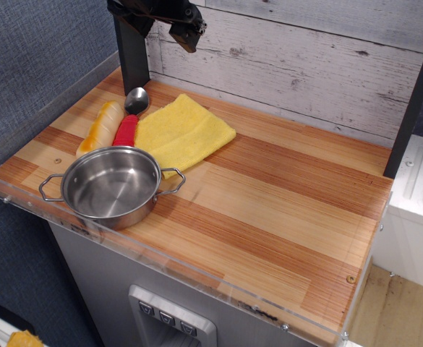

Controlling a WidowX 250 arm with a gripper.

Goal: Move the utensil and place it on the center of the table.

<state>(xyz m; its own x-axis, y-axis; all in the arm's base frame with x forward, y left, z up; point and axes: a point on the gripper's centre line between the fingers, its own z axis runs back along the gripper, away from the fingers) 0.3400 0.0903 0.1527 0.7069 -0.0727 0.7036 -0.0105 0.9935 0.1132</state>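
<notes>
Pot (111,186) at the table's (269,210) front-left edge.
Left to right: steel pot with 2 wire loop handles, bread roll (101,127) behind it, red-handled spoon (130,116), yellow cloth (181,131). Gripper (186,32) hangs above the back edge; its jaws are parted.

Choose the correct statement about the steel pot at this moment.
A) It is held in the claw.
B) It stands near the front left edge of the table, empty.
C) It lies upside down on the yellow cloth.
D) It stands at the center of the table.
B: the pot sits upright and empty by the table's front left edge, away from the claw.
</notes>
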